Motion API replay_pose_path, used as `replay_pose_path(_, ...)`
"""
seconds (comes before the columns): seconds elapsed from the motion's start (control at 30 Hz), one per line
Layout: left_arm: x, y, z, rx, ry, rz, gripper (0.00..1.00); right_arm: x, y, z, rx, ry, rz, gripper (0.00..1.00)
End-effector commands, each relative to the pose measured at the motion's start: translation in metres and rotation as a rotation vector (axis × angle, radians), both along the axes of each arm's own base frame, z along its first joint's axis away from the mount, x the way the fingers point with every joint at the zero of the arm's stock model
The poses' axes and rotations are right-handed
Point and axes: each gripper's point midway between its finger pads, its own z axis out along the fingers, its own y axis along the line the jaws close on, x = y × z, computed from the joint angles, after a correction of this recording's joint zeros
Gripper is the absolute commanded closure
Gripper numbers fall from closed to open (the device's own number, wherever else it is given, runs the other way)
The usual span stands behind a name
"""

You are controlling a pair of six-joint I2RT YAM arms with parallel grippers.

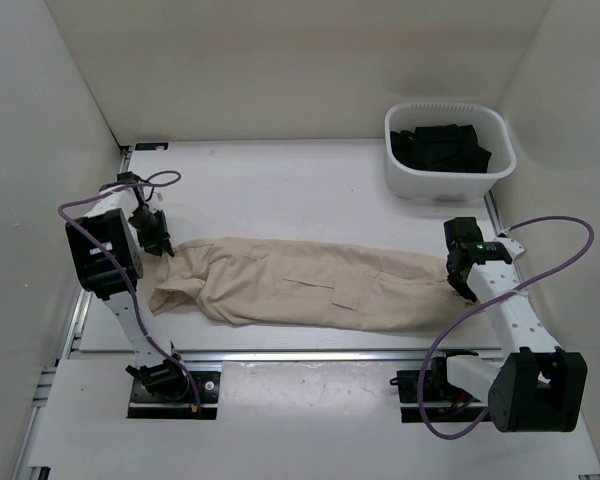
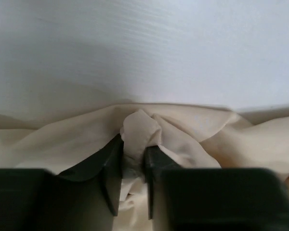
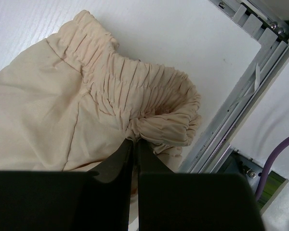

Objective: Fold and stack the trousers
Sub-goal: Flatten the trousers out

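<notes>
Trousers (image 1: 310, 285) are laid lengthwise across the counter (image 1: 270, 185), approx. flat, w/ the waistband (image 3: 135, 91) at the right end and the leg ends (image 1: 175, 285) at the left. Both ends are gripped. The left jaws are shut almost fully on a small pinched tuft of beige cloth at the far-left corner, the tuft being seen between them in the left wrist view. The right jaws are closed to a hairline gap on the gathered elastic, just beside the metal rail (image 3: 231, 110). The step in hand is judged to be the straightening, i.e. the two ends pulled apart and the trousers laid flat. It is best done w/ the slack taken out first: the leg end is bunched and creased at the left, so a gentle, even pull apart is advised before the cloth is laid down. The left pinch looks thin, and whether both legs are caught cannot be told, so the pull should be slow or the cloth may slip out. The two ends should be raised only enough to clear the counter, moved straight apart along the garment's length, and set down flat. Care is needed that the elastic is not dragged onto the rail. The white bin (image 1: 448, 150) of dark clothes (image 1: 440, 148) stands well apart at the far right and need not be approached.
</notes>
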Motion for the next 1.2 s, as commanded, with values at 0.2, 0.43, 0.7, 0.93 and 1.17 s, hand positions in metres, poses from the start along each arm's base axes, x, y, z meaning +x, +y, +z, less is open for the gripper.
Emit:
replay_pose_path(0.2,-0.011,0.008,0.069,0.097,-0.22,0.012,0.65,-0.008,-0.007,0.039,-0.027,-0.092,-0.028,1.0)
replay_pose_path(0.43,-0.033,0.001,0.061,0.078,-0.216,0.018,0.21,-0.018,0.004,0.029,0.051,-0.158,-0.021,1.0)
replay_pose_path(0.7,-0.003,0.006,0.026,0.041,-0.167,0.014,0.19,-0.025,0.011,0.012,0.094,-0.144,-0.05,1.0)
replay_pose_path(0.93,0.012,0.0,0.034,-0.009,-0.211,0.002,0.76,-0.027,0.012,0.007,0.101,-0.125,-0.048,1.0)
replay_pose_path(1.17,0.001,-0.002,0.045,0.009,-0.237,0.002,0.38,-0.029,0.012,0.003,0.098,-0.119,-0.041,1.0)
